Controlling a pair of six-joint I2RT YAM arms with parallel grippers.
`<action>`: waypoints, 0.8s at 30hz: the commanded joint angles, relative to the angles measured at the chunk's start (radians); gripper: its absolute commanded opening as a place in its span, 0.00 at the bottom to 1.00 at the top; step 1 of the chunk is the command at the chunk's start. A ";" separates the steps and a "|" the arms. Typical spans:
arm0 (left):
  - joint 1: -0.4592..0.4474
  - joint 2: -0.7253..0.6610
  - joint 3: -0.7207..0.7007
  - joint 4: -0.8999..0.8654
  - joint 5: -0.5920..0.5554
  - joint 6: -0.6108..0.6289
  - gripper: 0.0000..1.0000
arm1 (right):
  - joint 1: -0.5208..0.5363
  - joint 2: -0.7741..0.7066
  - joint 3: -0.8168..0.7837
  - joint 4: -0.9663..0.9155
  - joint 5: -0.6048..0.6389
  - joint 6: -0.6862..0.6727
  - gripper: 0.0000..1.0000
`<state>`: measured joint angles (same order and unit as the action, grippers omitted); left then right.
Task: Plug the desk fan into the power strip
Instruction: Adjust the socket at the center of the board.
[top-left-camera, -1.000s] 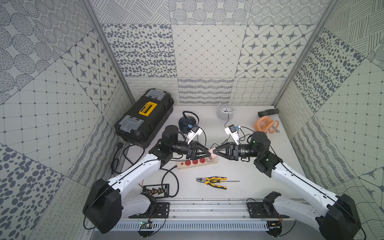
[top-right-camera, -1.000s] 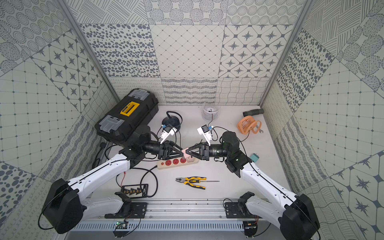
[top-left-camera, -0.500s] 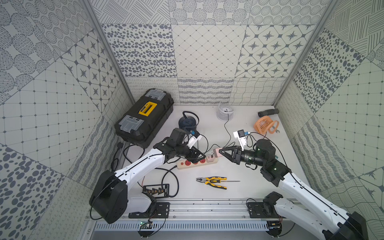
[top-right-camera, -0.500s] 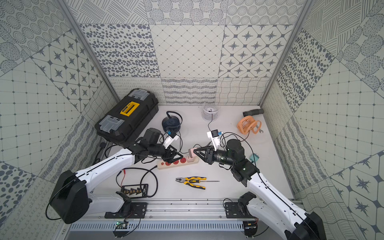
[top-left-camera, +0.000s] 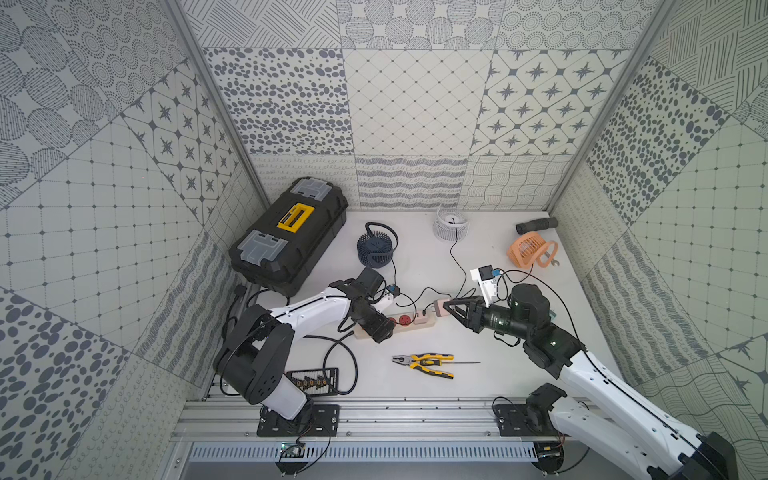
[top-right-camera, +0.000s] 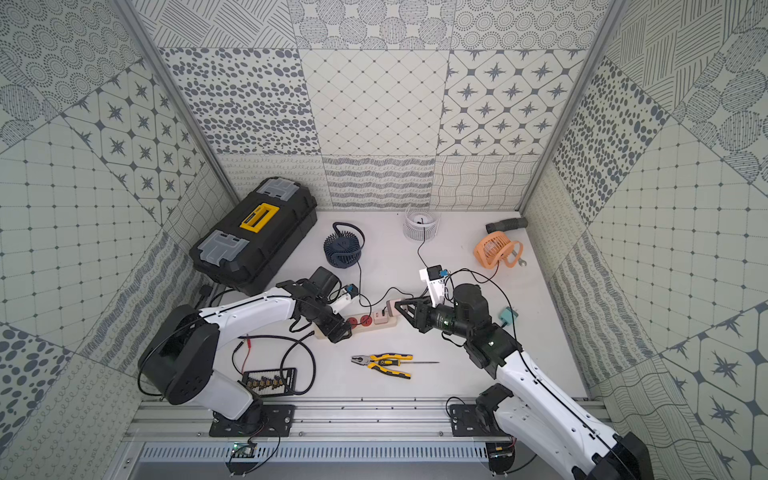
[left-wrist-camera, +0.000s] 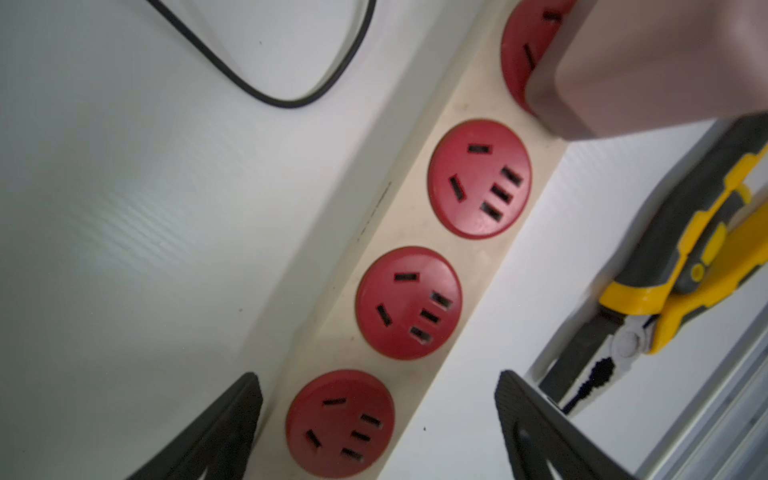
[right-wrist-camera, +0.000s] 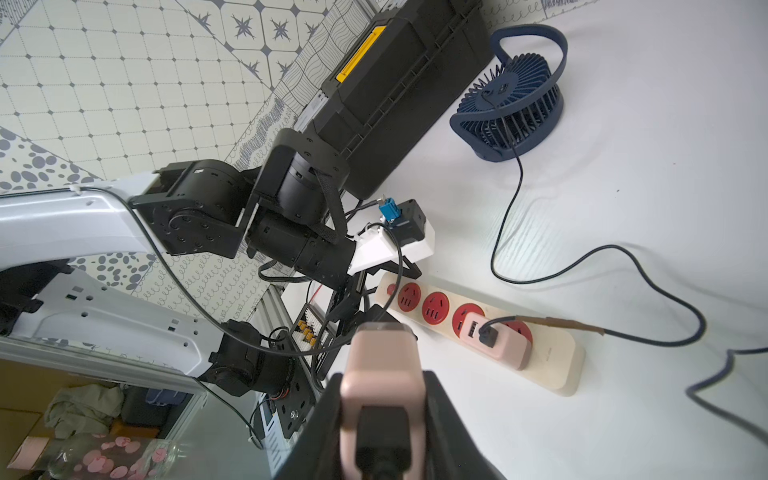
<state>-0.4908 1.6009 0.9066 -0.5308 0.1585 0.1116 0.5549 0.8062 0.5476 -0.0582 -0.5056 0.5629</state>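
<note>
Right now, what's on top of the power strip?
A pink adapter with a black cable plugged in sits on the power strip. Three red sockets beside it are bare. The adapter covers most of the socket under it.

The left arm (top-left-camera: 307, 311) folds low, left gripper (top-left-camera: 379, 332) angled down with jaws spread wide; the right arm (top-left-camera: 590, 374) stretches inward, right gripper (top-left-camera: 446, 306) clamped on a pink adapter (right-wrist-camera: 380, 374).

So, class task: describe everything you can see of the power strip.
The power strip is a long cream plastic bar lying flat on the white table, with a red button and four round red sockets. A pink adapter sits in the fourth socket and three are free. The open left gripper straddles its button end, apparently without touching.
</note>
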 joint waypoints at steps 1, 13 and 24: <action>-0.022 0.037 0.008 -0.080 -0.094 0.112 0.92 | 0.003 -0.005 -0.001 0.043 0.000 -0.026 0.15; -0.055 0.102 0.077 -0.089 -0.130 -0.007 0.49 | 0.003 -0.063 -0.039 0.038 0.032 -0.013 0.16; -0.110 0.153 0.142 0.044 -0.047 -0.182 0.41 | 0.007 -0.057 -0.024 -0.078 0.267 0.036 0.16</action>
<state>-0.5762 1.7229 1.0073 -0.5869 0.0673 0.0662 0.5552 0.7414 0.5140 -0.1059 -0.3519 0.5755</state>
